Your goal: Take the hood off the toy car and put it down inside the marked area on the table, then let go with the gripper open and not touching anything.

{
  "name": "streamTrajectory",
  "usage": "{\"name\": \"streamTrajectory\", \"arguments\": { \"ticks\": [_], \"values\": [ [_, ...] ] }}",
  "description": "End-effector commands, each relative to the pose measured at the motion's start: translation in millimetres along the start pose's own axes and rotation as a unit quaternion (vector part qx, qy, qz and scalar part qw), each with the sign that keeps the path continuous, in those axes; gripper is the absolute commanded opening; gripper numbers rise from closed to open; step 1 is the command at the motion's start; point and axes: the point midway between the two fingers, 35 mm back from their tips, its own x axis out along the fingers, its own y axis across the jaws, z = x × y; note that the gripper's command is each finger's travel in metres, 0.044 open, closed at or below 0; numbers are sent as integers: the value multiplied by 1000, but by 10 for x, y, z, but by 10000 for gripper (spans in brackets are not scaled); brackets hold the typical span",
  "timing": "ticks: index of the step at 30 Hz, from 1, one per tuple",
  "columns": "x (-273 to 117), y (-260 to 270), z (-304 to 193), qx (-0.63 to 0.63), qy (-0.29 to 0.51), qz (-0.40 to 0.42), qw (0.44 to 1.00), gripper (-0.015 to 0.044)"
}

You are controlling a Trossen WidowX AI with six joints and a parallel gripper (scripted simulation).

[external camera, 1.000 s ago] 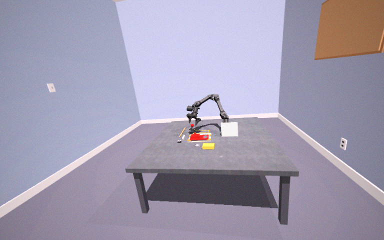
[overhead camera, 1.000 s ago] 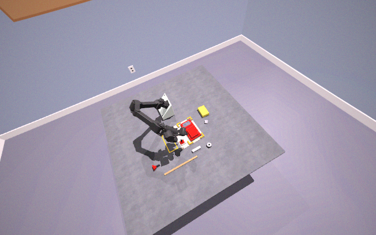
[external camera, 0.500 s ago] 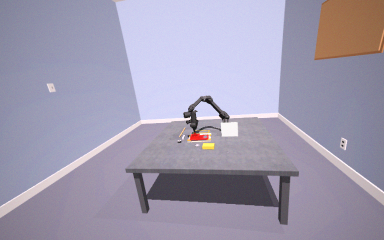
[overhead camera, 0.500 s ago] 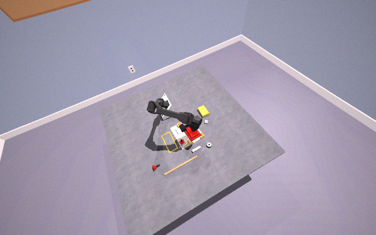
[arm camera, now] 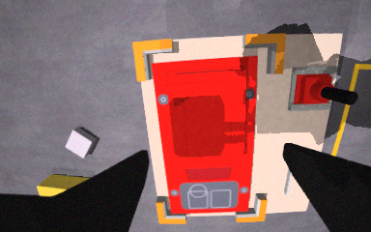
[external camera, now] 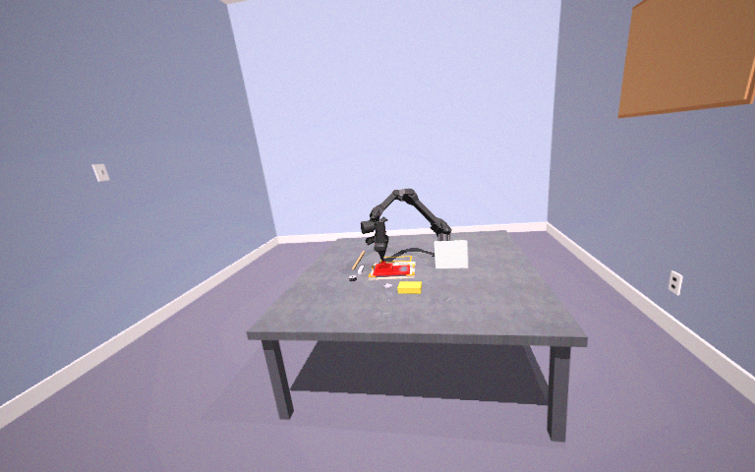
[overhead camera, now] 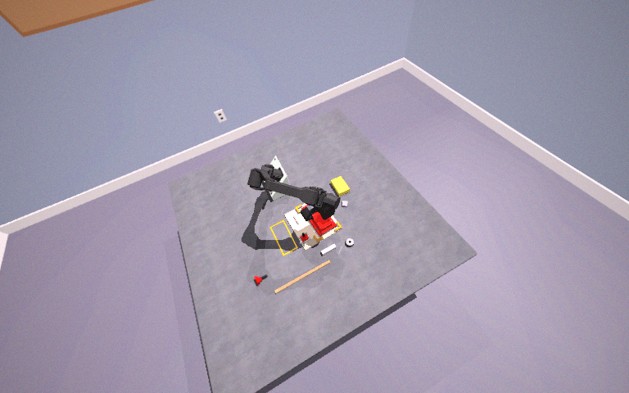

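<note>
The red toy car (overhead camera: 323, 225) (external camera: 392, 270) (arm camera: 237, 164) sits on a cream board (overhead camera: 294, 219) (arm camera: 271, 169) between orange corner brackets. It has a raised red part and a grey printed panel; the frames do not show clearly where the hood's edges run. My gripper (external camera: 382, 260) (arm camera: 215, 153) is open and empty, low over the car and pointing down. In the wrist view its fingers stand on either side of the car; whether they touch anything I cannot tell. The marked area, a yellow outline (overhead camera: 277, 241) (external camera: 411, 259) (arm camera: 340, 130), lies on the table beside the board.
A red piece with a black stick (overhead camera: 304, 237) (arm camera: 309, 89) sits on the board. Around it lie a yellow block (overhead camera: 340, 185) (external camera: 409, 287), a small white block (overhead camera: 344, 203) (arm camera: 78, 142), a white bar (overhead camera: 328, 250), a ring (overhead camera: 350, 242), a wooden stick (overhead camera: 302, 277) and a red-and-black piece (overhead camera: 258, 280).
</note>
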Motion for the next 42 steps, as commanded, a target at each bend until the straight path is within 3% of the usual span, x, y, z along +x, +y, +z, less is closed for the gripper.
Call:
{"name": "streamTrajectory", "arguments": {
  "ticks": [1,42],
  "values": [
    [34,-5,2,-3,-1,-3,1000,440],
    [342,-4,10,-3,-1,-3,1000,440]
  ]
}}
